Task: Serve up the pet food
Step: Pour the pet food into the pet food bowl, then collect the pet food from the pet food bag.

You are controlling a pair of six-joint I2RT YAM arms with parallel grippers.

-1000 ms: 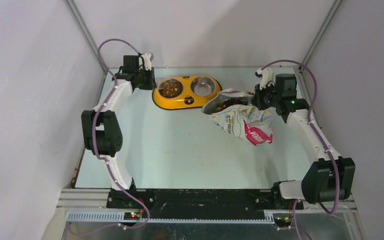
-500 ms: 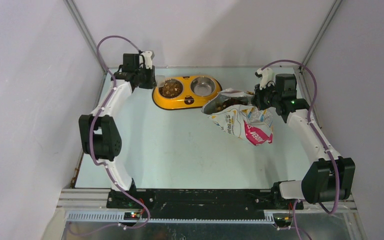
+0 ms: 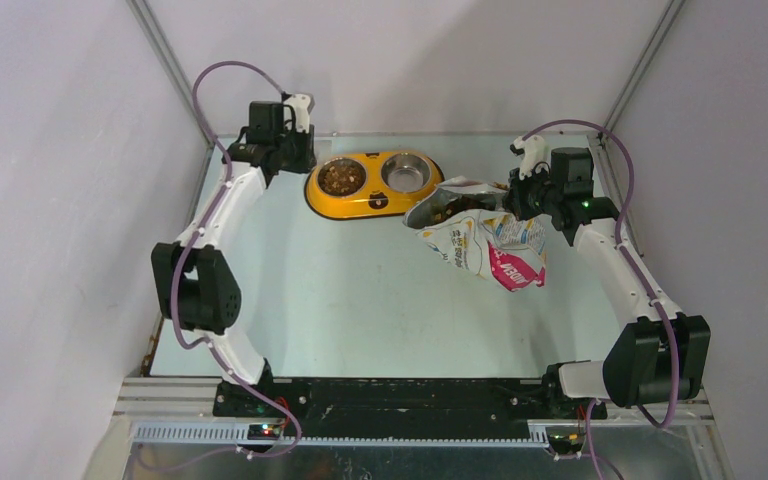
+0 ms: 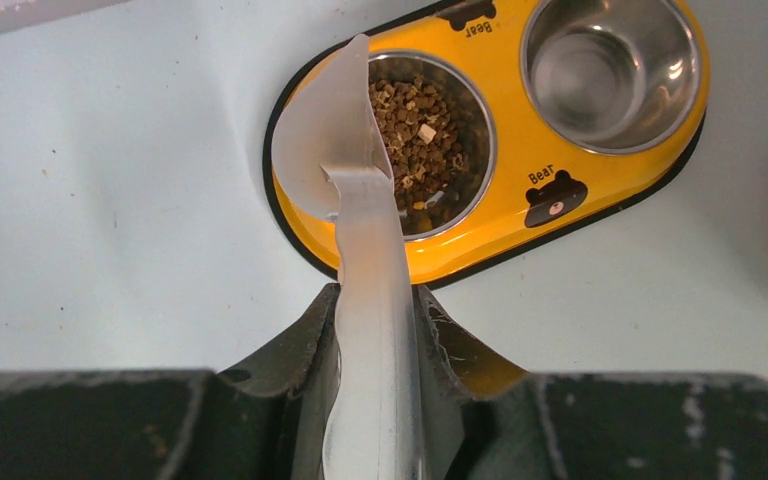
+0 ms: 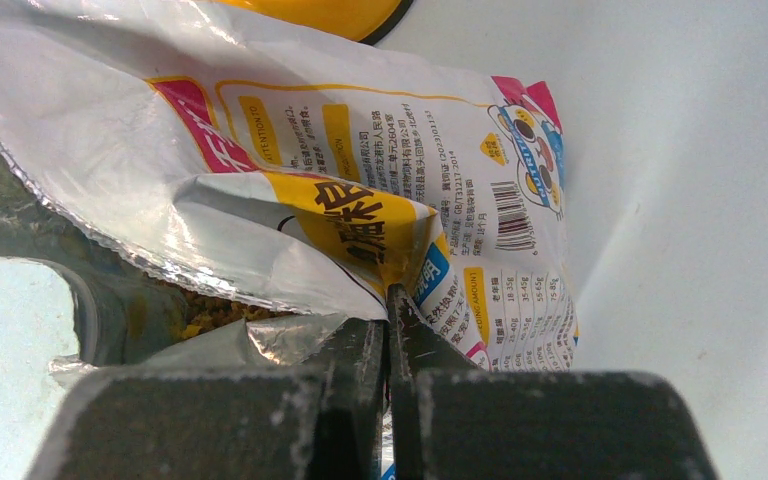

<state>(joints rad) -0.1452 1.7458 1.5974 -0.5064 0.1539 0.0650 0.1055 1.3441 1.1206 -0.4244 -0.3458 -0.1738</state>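
Over at the yellow double bowl (image 4: 508, 130) the left gripper (image 4: 375, 310) clamps the clear scoop (image 4: 345, 150) above the left cup's kibble (image 4: 435, 140), while the right gripper (image 5: 390, 335) pinches the foil bag (image 5: 310, 130) rim, apparently propping its mouth open.

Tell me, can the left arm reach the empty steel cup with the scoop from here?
Probably yes: the left gripper holds the scoop at the filled cup, and the empty cup sits right beside it with nothing between.
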